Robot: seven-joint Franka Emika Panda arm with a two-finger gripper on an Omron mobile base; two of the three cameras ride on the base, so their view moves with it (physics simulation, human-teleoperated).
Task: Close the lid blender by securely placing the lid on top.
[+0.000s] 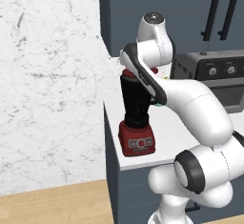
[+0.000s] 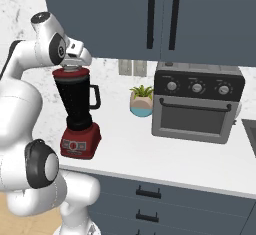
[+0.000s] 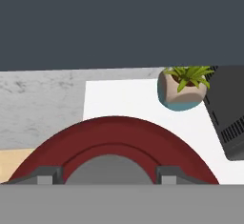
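Note:
The blender (image 2: 75,101) is a black tapered jar with a side handle on a red base (image 2: 80,140), standing near the counter's left end. From the left base view the jar (image 1: 136,104) is partly behind my forearm. The red lid (image 2: 69,70) lies flat on the jar's rim. My gripper (image 2: 73,64) comes down on it from above. In the hand view the lid (image 3: 114,135) spreads wide and red, and the gripper (image 3: 108,176) has its fingertips (image 3: 45,175) tight against both sides of the grey knob (image 3: 110,166), shut on it.
A dark grey toaster oven (image 2: 197,104) stands to the right on the white counter (image 2: 150,151), with a small potted plant (image 2: 141,100) between it and the blender. Dark cabinets (image 2: 150,14) hang overhead. The counter's left edge is just beside the blender base.

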